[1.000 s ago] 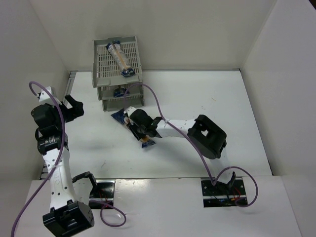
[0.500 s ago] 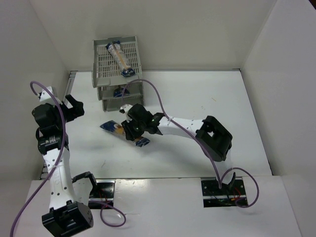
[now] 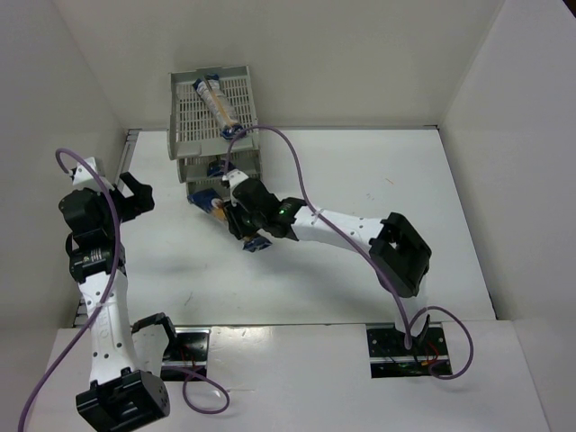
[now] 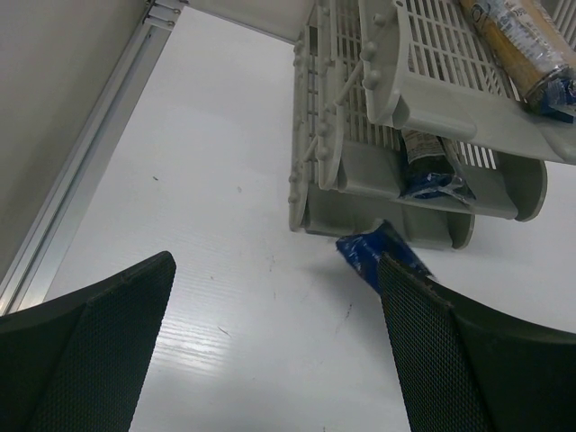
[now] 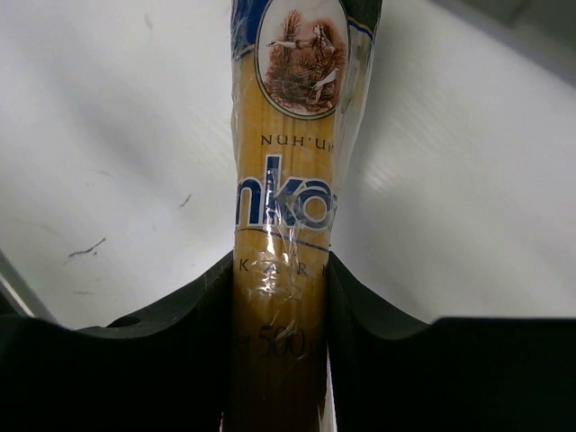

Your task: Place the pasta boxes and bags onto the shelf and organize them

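Observation:
The grey three-tier shelf (image 3: 184, 115) stands at the back left. One pasta bag (image 3: 219, 105) lies slantwise on its top tray, and another (image 3: 216, 168) rests on the middle tray. My right gripper (image 3: 239, 219) is shut on the yellow middle of a third bag (image 5: 286, 207), held just in front of the shelf's lowest tray. That bag's dark blue end (image 4: 376, 256) nearly touches the shelf (image 4: 344, 171). My left gripper (image 3: 137, 194) hangs open and empty to the left of the shelf, its fingers (image 4: 468, 360) framing bare table.
White walls enclose the table on the left, back and right. A metal rail (image 4: 99, 153) runs along the left wall. A purple cable (image 3: 288, 184) loops from the right arm past the shelf's front corner.
The right arm has carried its bag up and left toward the shelf and turned it, so its far blue end now points at the lowest tray. The left arm has stayed put.

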{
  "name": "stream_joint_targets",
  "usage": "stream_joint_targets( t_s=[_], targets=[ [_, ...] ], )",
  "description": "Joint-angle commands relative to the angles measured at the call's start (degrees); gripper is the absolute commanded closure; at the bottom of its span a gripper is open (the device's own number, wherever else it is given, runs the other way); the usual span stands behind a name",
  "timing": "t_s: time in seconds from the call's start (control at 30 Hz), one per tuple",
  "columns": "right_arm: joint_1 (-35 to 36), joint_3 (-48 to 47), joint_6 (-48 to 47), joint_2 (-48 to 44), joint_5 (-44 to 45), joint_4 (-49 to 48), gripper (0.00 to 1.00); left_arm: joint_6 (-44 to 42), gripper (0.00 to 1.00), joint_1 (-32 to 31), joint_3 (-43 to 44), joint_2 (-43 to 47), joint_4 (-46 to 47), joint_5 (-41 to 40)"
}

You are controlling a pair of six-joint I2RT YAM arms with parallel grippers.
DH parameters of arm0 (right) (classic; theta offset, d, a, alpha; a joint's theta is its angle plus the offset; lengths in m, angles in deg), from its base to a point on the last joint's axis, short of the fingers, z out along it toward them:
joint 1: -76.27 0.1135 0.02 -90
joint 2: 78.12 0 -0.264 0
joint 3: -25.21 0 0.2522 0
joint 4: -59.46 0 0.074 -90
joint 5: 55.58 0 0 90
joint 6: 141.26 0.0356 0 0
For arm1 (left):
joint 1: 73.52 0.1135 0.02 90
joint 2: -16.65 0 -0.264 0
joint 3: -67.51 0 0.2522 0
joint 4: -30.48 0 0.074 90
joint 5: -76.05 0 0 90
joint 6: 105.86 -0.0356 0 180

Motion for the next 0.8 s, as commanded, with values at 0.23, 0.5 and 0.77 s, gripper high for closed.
stream_joint_targets(
  t_s=[0.23,0.5,0.77],
  targets=[
    [-0.8,-11.2,0.9,4.1,17.5,-7.5,1.00,-1.4,0.00,-0.7,2.0,-0.8,4.3,-0.6],
    [-1.4,-25.2,4.6,17.2,24.9,-4.0,1.00,-2.6,0.00,-1.9,2.0,-1.3,4.8,-1.1],
    [-1.9,-36.2,7.9,28.2,32.7,-1.9,1.00,-3.7,0.00,-4.2,2.0,-2.4,4.8,-2.7]
  ],
)
